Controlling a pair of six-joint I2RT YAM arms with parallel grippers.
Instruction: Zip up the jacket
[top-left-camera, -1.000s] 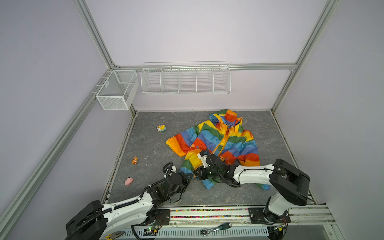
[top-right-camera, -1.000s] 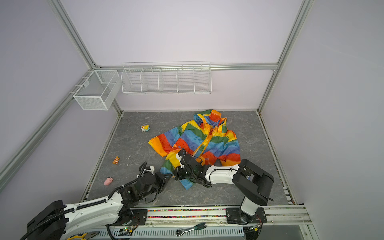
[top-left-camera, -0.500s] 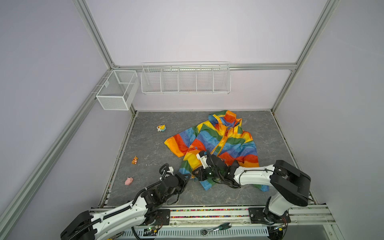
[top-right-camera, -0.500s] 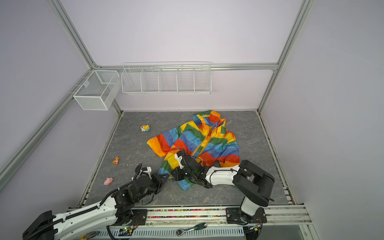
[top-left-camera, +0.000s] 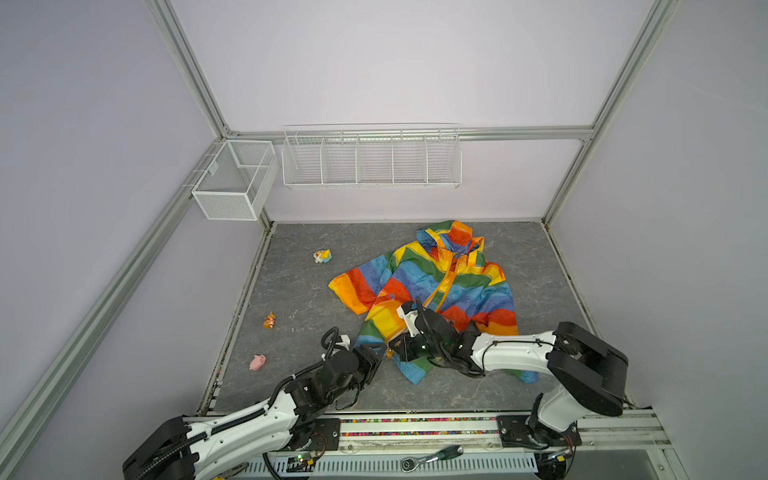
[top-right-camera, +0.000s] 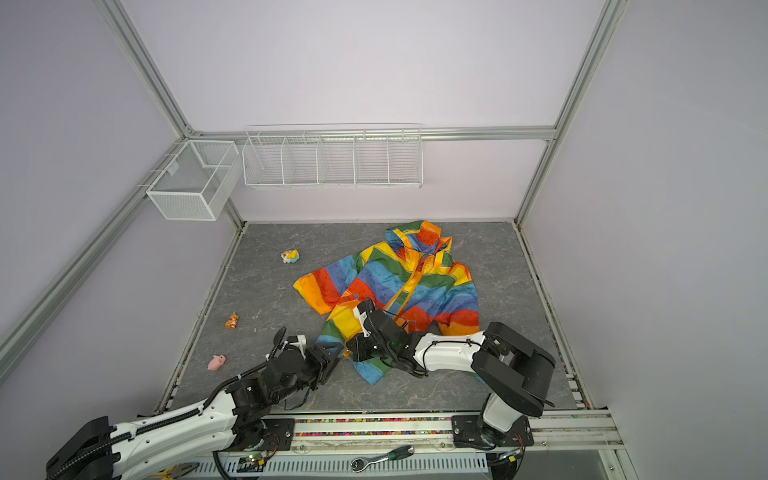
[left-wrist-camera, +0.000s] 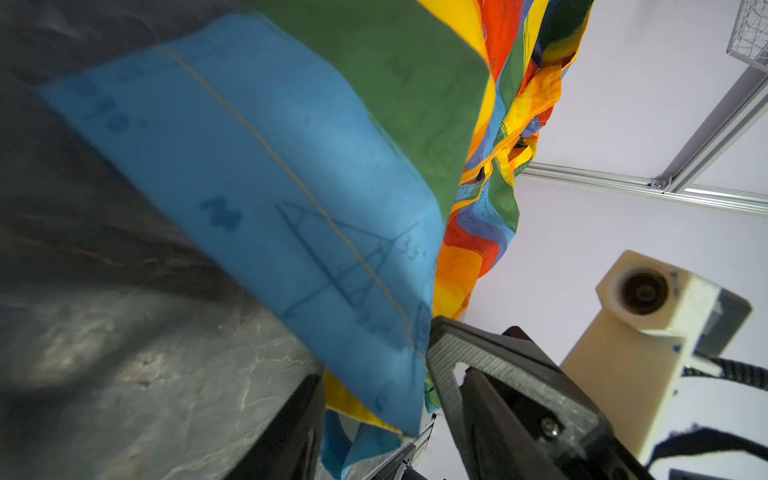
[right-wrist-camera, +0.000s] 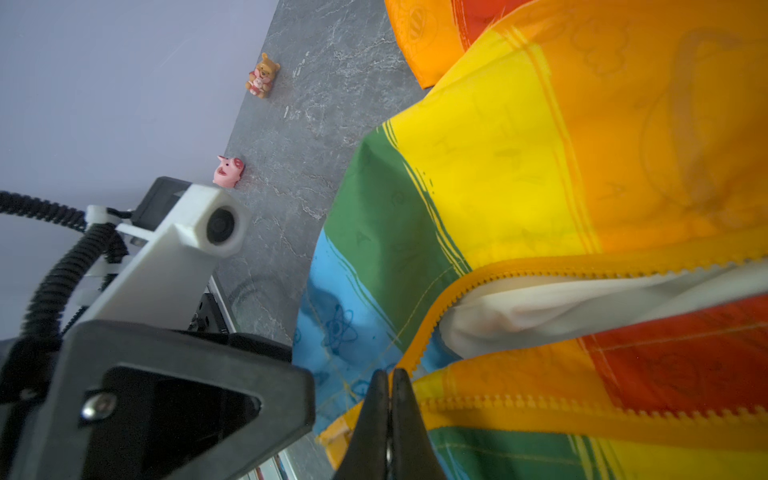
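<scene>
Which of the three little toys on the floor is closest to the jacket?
The yellow-and-blue toy, by the jacket sleeve; the pink toy and orange toy lie farther off.

A pink pig toy (top-left-camera: 257, 362) is lying near the left edge of the grey marbled table (top-left-camera: 299, 291). An orange bear figurine (top-left-camera: 269, 321) is sitting farther back, and a yellow-and-blue toy (top-left-camera: 322, 256) beyond it. A long wire rack (top-left-camera: 371, 160) and a mesh basket (top-left-camera: 232, 185) are hanging on the walls.

Robot test cell, probably lab: aluminium-profile frame (top-left-camera: 189, 70), plain lilac wall panels (top-left-camera: 395, 62), white wire baskets (top-left-camera: 371, 166) hung on crossbar (top-left-camera: 519, 134), two white robot arms (top-left-camera: 515, 357) on base rail (top-left-camera: 415, 424), ratchet wrench (top-left-camera: 430, 458) lying loose.
</scene>
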